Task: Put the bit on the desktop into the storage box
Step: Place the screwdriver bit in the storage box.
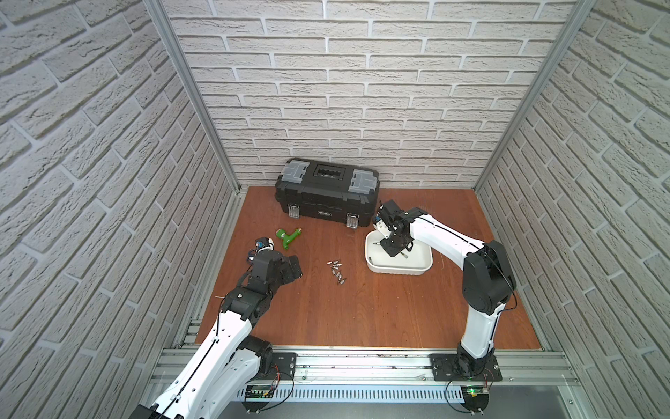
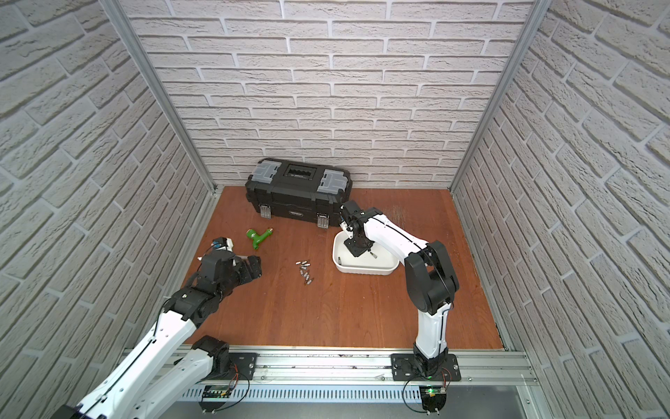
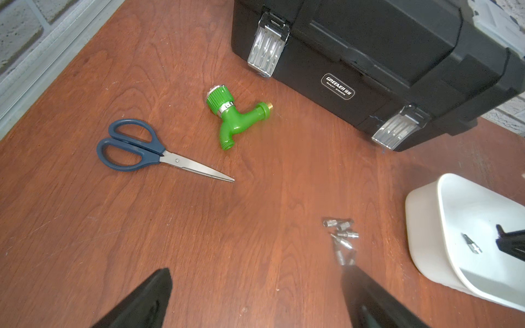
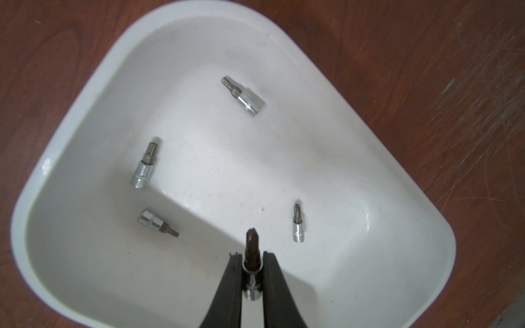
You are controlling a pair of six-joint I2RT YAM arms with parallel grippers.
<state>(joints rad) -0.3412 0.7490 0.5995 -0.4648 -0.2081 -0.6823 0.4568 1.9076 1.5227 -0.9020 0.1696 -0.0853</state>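
Right wrist view: right pincer (image 4: 252,255) clamped on one bit (image 4: 252,245), poised above storage box (image 4: 113,119), four bits (image 4: 244,96) already lying inside beneath it. Loose bits (image 1: 337,272) remaining on worktop (image 1: 362,312) just ahead of left pincer (image 3: 258,271), spread wide, empty.

I see bright even light; right gripper (image 4: 252,257) throws soft shadow across storage box (image 4: 312,142); left wrist close-range stuff blurry.

You have pale brick-pattern walls (image 1: 362,90) on three sides, with aluminium posts (image 1: 195,94) running down both back corners. Across the near edge lies an aluminium rail (image 1: 362,366) and, in front of it, a slotted cable duct (image 1: 362,393). The light is soft and even.
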